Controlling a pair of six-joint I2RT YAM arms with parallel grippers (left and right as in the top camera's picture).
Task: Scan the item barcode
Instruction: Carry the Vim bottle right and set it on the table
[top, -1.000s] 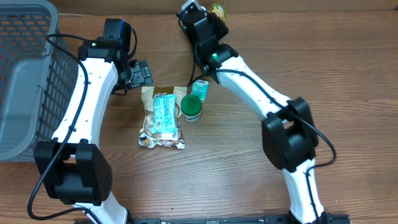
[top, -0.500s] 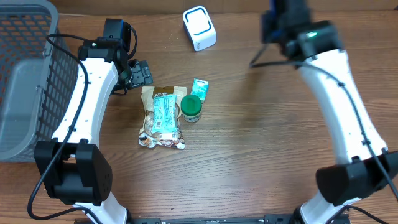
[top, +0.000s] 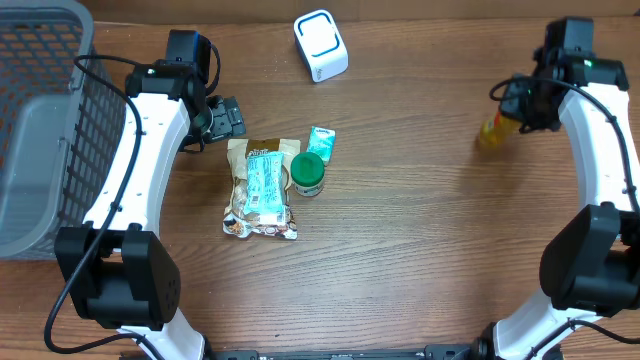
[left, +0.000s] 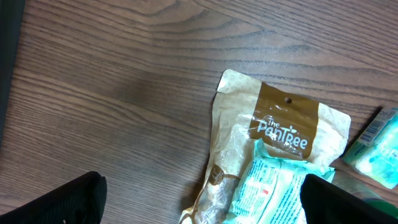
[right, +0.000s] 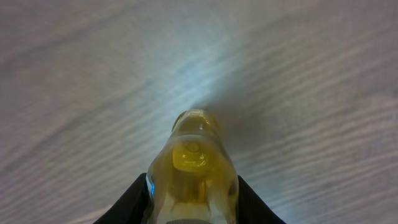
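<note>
Item: yellow bottle (top: 492, 130), at 3 o'clock, pinched by your right gripper (top: 518, 108). Left gripper (top: 228, 118): spread, empty, beside snack pouch (top: 258, 188). Step: likely setting down after scan. Next: you release it on the right side of the table

A dark brown, wood-grain bench (top: 400, 260) filled the overhead view, its grain running side to side. Along its far edge lay a paler tan strip (top: 450, 6). In the right wrist view a soft, pale glare (right: 205, 68) washed over the boards.
</note>
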